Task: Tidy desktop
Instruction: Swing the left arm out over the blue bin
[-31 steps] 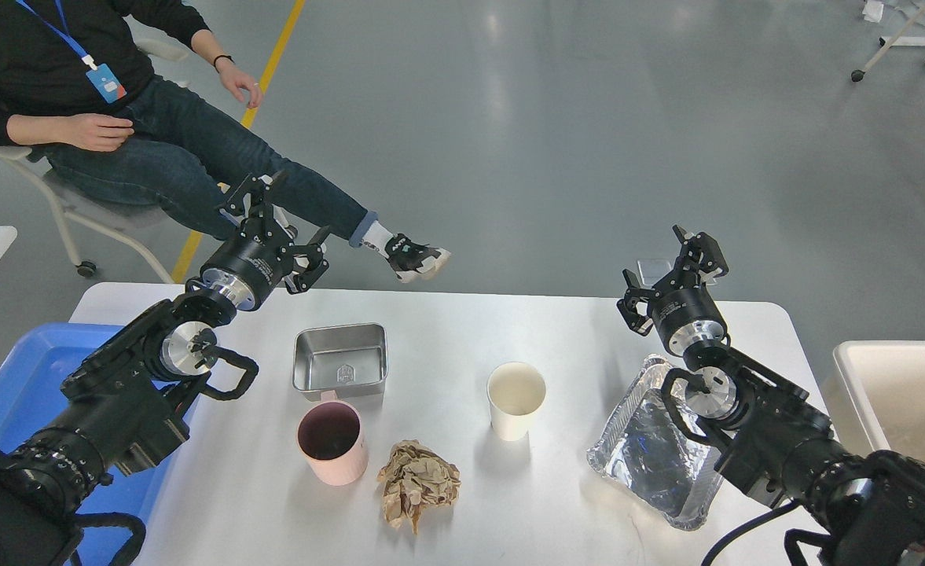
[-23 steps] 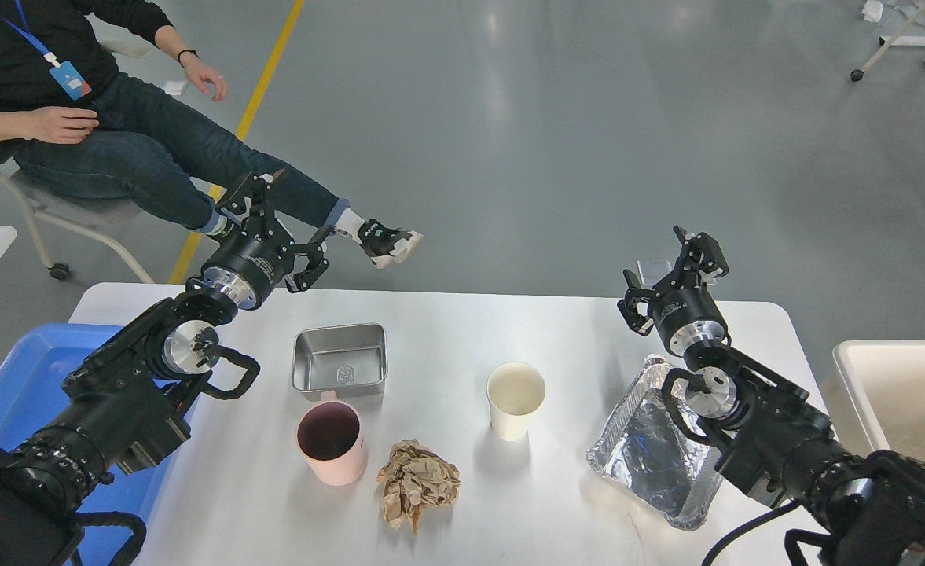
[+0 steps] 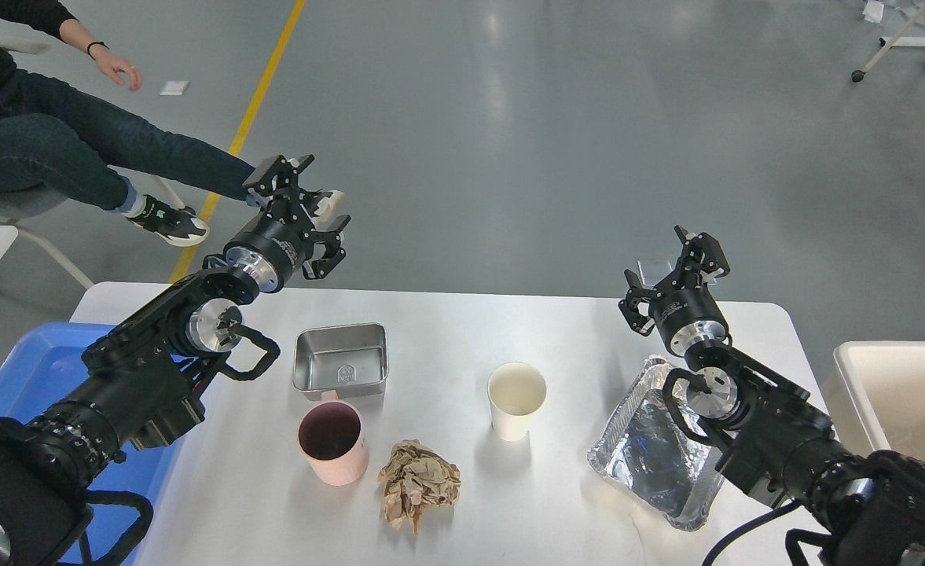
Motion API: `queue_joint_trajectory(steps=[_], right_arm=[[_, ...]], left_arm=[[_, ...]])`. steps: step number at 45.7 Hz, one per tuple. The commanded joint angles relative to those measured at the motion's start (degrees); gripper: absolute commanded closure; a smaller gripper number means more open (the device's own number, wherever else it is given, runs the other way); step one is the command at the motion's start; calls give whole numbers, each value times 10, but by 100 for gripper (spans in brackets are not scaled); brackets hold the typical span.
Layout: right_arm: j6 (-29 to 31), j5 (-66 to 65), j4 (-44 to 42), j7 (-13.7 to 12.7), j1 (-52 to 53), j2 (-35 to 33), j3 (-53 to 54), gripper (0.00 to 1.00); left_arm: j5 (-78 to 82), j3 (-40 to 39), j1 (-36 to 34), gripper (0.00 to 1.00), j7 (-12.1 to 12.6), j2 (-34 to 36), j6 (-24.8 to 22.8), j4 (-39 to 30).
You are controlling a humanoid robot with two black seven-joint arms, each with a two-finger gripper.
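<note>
The white desktop [image 3: 462, 330] fills the lower middle of the head view. On it stand a square metal tin [image 3: 341, 359], a pink mug [image 3: 332, 442], a crumpled brown paper ball [image 3: 417, 483], a white paper cup [image 3: 516, 399] and a foil tray [image 3: 655, 456]. My left gripper [image 3: 299, 206] is open and empty, raised above the desktop's far left edge, beyond the tin. My right gripper [image 3: 673, 267] is open and empty above the far right edge, past the foil tray.
A blue bin [image 3: 30, 385] sits left of the desktop, a cream-white bin [image 3: 902, 393] to the right. A seated person's legs [image 3: 77, 149] stretch across the floor at the far left. Wheeled furniture legs [image 3: 894, 47] stand far right.
</note>
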Motion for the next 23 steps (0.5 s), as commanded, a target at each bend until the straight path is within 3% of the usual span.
queue_joint_trajectory(steps=[1, 10, 17, 23], right_arm=[[0, 0, 0, 0, -1, -4, 0, 0], [0, 0, 0, 0, -2, -10, 0, 0], [0, 0, 0, 0, -3, -11, 0, 0], [0, 0, 1, 0, -2, -13, 0, 0]], left_arm=[[7, 33, -4, 2, -12, 15, 0, -11], [12, 129, 3, 2, -12, 90, 7, -126], [49, 194, 16, 2, -13, 155, 84, -250], [103, 234, 30, 2, -18, 204, 96, -330]])
